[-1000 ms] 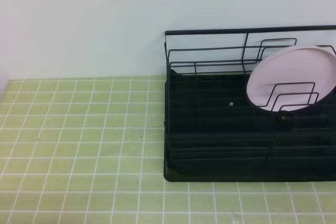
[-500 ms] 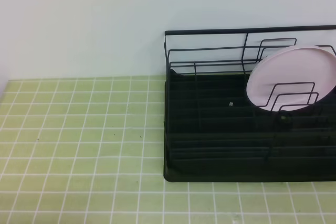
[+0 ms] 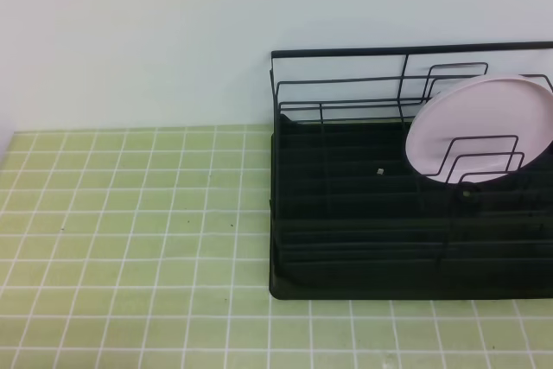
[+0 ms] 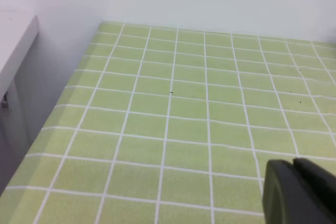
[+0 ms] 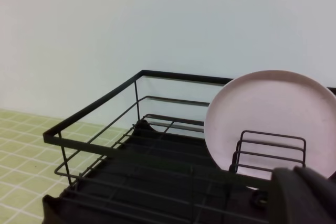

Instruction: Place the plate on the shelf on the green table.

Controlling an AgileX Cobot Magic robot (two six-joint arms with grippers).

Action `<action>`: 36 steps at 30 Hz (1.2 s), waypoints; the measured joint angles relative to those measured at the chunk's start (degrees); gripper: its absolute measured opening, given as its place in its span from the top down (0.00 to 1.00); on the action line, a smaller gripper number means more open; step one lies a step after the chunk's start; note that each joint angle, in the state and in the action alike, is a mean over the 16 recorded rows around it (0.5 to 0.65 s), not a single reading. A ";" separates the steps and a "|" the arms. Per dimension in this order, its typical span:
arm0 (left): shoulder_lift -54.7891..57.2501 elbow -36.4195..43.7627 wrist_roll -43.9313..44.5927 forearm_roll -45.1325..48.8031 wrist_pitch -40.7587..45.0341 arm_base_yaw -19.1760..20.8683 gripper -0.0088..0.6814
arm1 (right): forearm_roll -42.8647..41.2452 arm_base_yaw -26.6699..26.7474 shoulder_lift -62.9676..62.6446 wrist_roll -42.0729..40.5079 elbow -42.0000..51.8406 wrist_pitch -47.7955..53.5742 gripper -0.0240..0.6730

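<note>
The pale pink plate stands on edge in the right part of the black wire shelf, leaning between its upright dividers. It also shows in the right wrist view, upright inside the shelf. The shelf sits on the green table. Neither gripper shows in the exterior view. My left gripper shows as two dark fingers pressed together, empty, above bare tiles. My right gripper also shows dark fingers together, empty, just in front of the shelf and apart from the plate.
A white wall runs behind the table. In the left wrist view a white ledge stands beside the table's left edge. Open green tiles stretch to the left of the shelf.
</note>
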 joint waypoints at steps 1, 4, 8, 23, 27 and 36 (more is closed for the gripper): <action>0.00 0.00 0.00 0.00 0.00 0.00 0.99 | 0.01 0.00 0.00 -0.18 -0.09 -0.02 0.97; 0.00 0.00 0.00 0.00 0.00 0.00 0.99 | 0.01 0.00 -0.07 -0.69 -0.35 -0.28 0.97; 0.00 0.00 0.00 0.00 0.00 0.00 0.99 | -2.53 0.00 -0.03 1.22 -0.27 -0.56 0.97; 0.00 0.00 0.00 0.00 0.00 0.00 0.99 | -70.51 0.00 -0.07 71.59 0.11 4.06 0.97; 0.00 0.00 0.00 0.00 0.00 0.00 0.99 | -84.97 0.00 -0.27 86.17 -0.19 6.61 0.97; 0.04 0.00 0.00 0.00 0.00 0.00 0.99 | -93.30 0.01 -2.38 95.15 -0.51 10.00 0.97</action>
